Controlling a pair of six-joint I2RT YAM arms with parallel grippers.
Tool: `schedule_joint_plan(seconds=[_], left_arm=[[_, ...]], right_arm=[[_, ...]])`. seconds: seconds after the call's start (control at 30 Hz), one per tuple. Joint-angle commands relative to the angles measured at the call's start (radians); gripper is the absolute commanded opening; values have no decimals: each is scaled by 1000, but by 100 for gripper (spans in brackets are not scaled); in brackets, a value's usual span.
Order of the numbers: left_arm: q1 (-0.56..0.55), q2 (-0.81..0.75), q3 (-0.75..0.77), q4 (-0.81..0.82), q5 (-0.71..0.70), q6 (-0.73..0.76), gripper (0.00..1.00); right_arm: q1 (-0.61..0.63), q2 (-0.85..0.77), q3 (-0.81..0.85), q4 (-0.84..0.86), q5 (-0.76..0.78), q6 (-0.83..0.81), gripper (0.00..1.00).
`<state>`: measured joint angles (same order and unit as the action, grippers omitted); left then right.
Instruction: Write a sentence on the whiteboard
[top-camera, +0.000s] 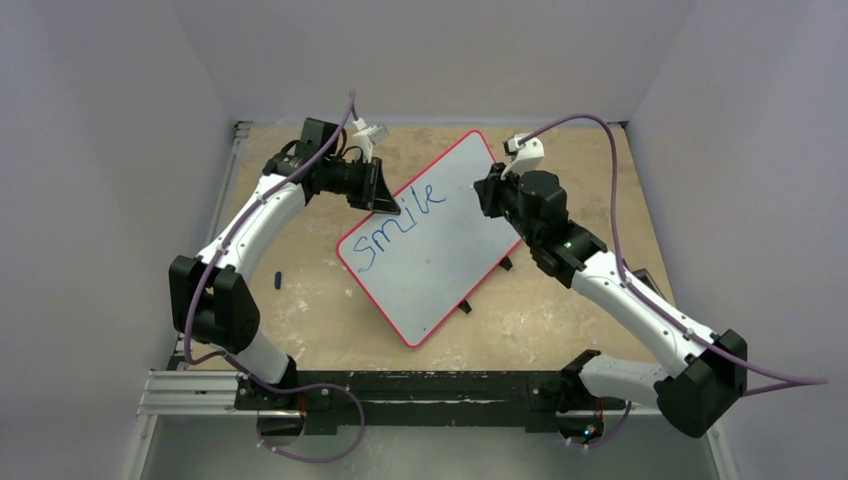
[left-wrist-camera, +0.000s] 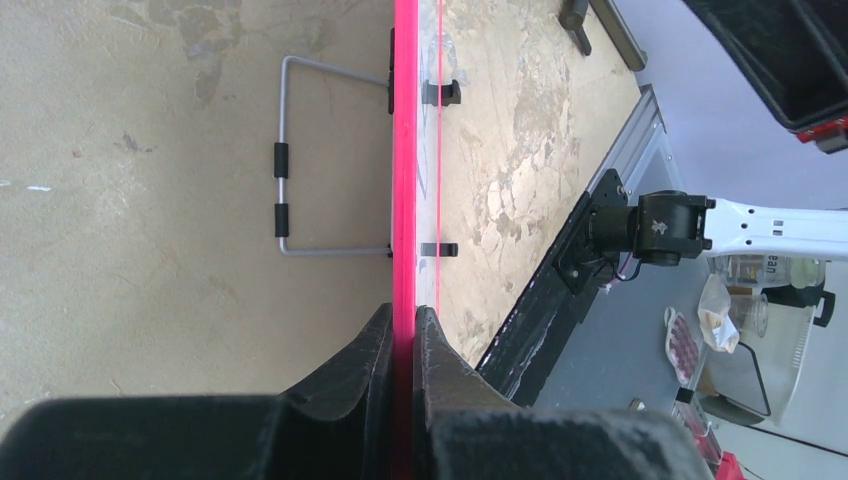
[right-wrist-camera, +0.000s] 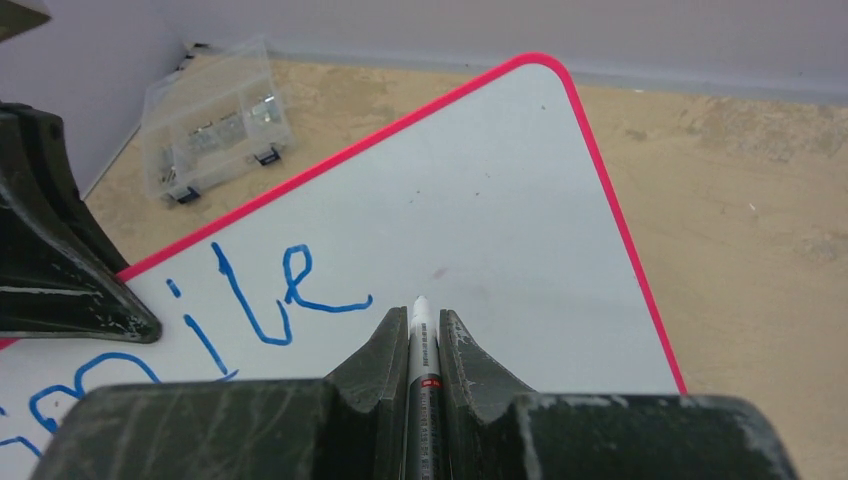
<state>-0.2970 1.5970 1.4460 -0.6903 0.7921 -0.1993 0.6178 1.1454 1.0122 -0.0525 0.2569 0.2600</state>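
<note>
The whiteboard (top-camera: 440, 262), white with a thin red rim, lies slanted mid-table. Blue handwriting on it reads "smile" (top-camera: 400, 222), the visible part of the sentence, also seen as "ile" (right-wrist-camera: 262, 300) in the right wrist view. My left gripper (top-camera: 382, 195) is shut on the board's upper-left rim (left-wrist-camera: 405, 150), its jaws pinching the red edge in the left wrist view (left-wrist-camera: 404, 312). My right gripper (right-wrist-camera: 421, 315) is shut on a grey-and-white marker (right-wrist-camera: 421, 345), tip just right of the "e" over bare board (right-wrist-camera: 480, 180). In the top view that gripper (top-camera: 488, 190) is over the board's upper right part.
A clear plastic compartment box (right-wrist-camera: 215, 120) sits by the back wall. A small dark blue object (top-camera: 278, 278) lies on the table left of the board. A wire stand (left-wrist-camera: 285, 170) and black feet (top-camera: 465, 306) show under the board. The black base rail (top-camera: 430, 390) runs along the near edge.
</note>
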Motion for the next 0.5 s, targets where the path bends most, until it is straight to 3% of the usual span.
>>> schedule_joint_plan(seconds=[0.0,0.47], left_arm=[[4,-52,16,89,0,17,0],[5,-55,14,90,1,17,0]], right_arm=[[-26,28,-7,81,-51,0,0],[-40,153,55,124,-124,26,0]])
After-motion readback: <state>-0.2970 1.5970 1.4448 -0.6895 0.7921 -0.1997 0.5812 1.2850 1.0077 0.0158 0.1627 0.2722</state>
